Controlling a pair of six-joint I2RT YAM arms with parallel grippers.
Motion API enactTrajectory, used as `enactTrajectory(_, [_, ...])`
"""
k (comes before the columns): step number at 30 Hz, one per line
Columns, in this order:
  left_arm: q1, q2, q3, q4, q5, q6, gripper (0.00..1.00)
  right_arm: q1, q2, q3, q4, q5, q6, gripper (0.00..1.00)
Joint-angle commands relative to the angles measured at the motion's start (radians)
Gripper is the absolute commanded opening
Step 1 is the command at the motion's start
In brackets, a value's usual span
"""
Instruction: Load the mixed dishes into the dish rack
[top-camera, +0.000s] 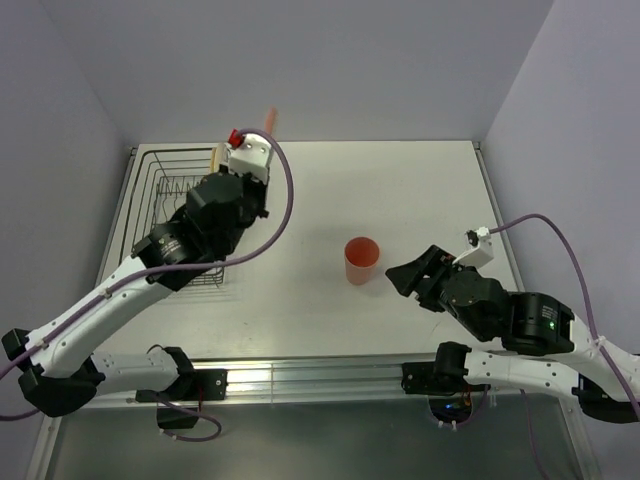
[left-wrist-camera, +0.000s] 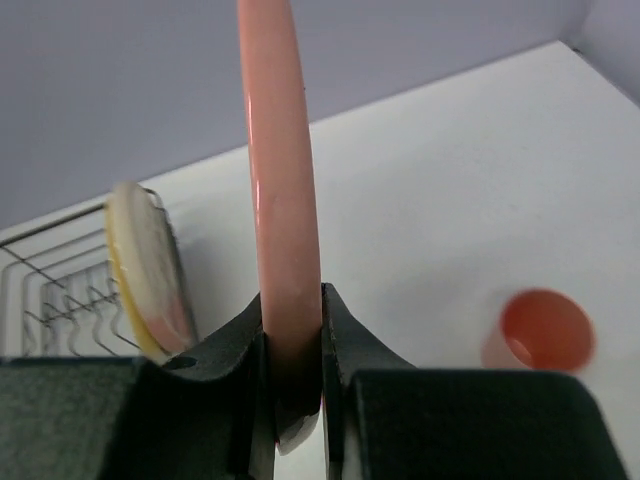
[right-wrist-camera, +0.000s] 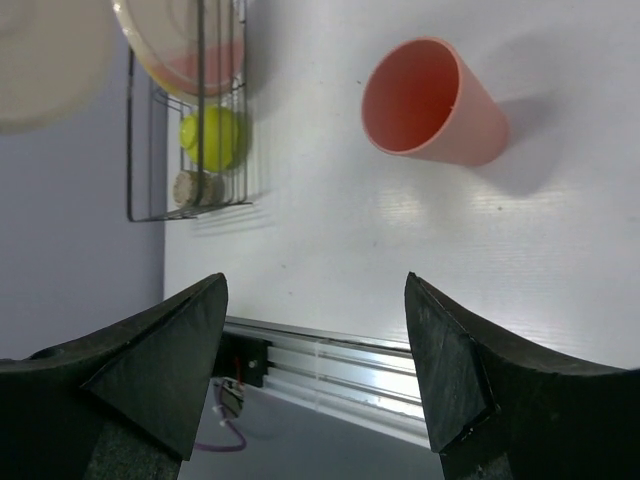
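My left gripper (left-wrist-camera: 292, 295) is shut on the rim of a pink-edged plate (left-wrist-camera: 280, 180) and holds it upright, edge-on, just right of the black wire dish rack (left-wrist-camera: 50, 290). In the top view the gripper (top-camera: 245, 142) is at the rack's (top-camera: 165, 195) far right corner. A cream plate with yellow and pink (left-wrist-camera: 145, 270) stands in the rack. A lime-green bowl (right-wrist-camera: 212, 138) and a small grey speckled dish (right-wrist-camera: 190, 188) lie in the rack. The salmon-pink cup (top-camera: 362, 260) stands mid-table. My right gripper (top-camera: 400, 275) is open and empty, just right of the cup (right-wrist-camera: 435, 100).
The rack sits by the table's left edge, near the left wall. The metal rail of the table's front edge (right-wrist-camera: 340, 360) shows between my right fingers. A purple cable (top-camera: 285, 190) loops from the left wrist over the table.
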Motion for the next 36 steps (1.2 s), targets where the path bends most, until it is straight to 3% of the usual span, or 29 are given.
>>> enactTrajectory(1, [0.124, -0.027, -0.003, 0.344, 0.006, 0.259, 0.00, -0.005, 0.017, -0.018, -0.034, 0.031, 0.017, 0.79])
enactTrajectory(5, [0.299, -0.093, -0.123, 0.602, 0.145, 0.322, 0.00, -0.005, 0.052, -0.027, -0.026, 0.025, -0.005, 0.78])
enactTrajectory(13, [0.528, -0.087, -0.199, 0.805, 0.234, 0.257, 0.00, -0.003, 0.102, -0.024, 0.003, 0.031, -0.059, 0.78])
enactTrajectory(15, [0.604, -0.055, -0.174, 0.758, 0.253, 0.209, 0.00, -0.005, 0.115, -0.017, 0.004, 0.031, -0.071, 0.78])
enactTrajectory(19, [0.790, -0.001, -0.121, 0.633, 0.424, -0.041, 0.00, -0.006, 0.119, -0.017, 0.009, 0.034, -0.086, 0.79])
enactTrajectory(23, [0.909, 0.054, -0.098, 0.606, 0.582, -0.096, 0.00, -0.011, 0.099, -0.040, 0.023, 0.040, -0.094, 0.79])
enactTrajectory(29, [0.966, 0.190, -0.017, 0.448, 0.747, -0.133, 0.00, -0.026, 0.093, -0.052, 0.055, 0.021, -0.129, 0.80])
enactTrajectory(36, [0.966, 0.198, -0.147, 0.448, 0.790, -0.133, 0.00, -0.038, 0.122, -0.043, 0.075, -0.006, -0.160, 0.80])
